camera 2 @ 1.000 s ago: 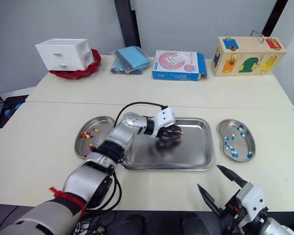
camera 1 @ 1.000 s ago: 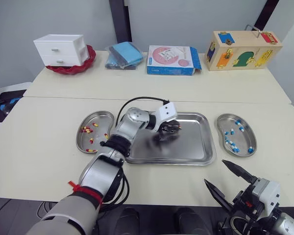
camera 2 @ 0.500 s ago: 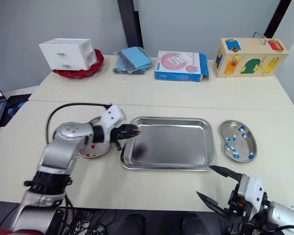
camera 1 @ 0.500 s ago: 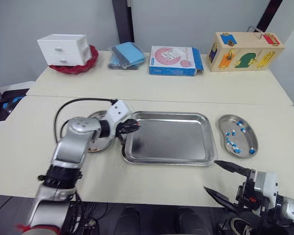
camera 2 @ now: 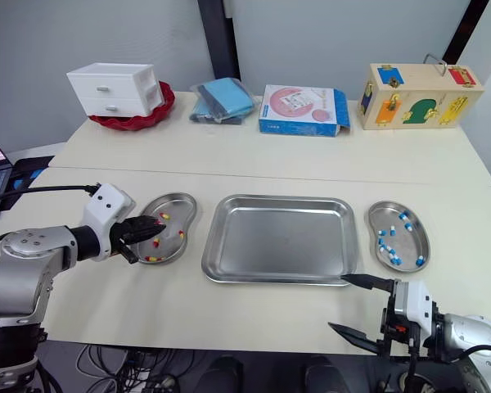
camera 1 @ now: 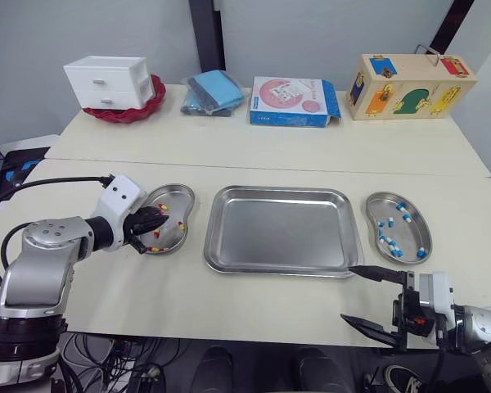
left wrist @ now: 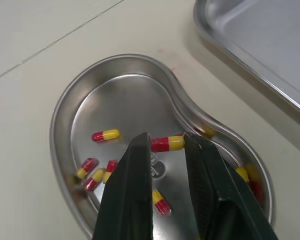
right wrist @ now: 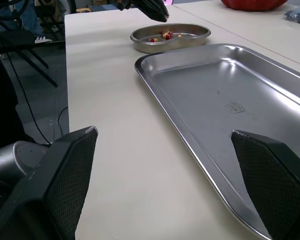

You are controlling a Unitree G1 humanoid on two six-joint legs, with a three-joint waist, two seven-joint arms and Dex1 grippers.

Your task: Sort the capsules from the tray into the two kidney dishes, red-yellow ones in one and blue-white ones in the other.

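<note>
Tray looks empty, so this is likely the last drop-off. Left gripper sits over the left kidney dish, jaws narrow. A red-yellow capsule spans the gap; can't tell if it's pinched or lying loose. Next: open, lift clear. Right gripper is spread wide at the table's front edge. Blue-white capsules are in the right kidney dish.

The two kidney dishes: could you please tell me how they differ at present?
The left kidney dish holds red-yellow capsules; the right kidney dish holds blue-white capsules. The left claw hovers over the left one; the right one sits unattended. Both are steel, flanking the tray.
</note>
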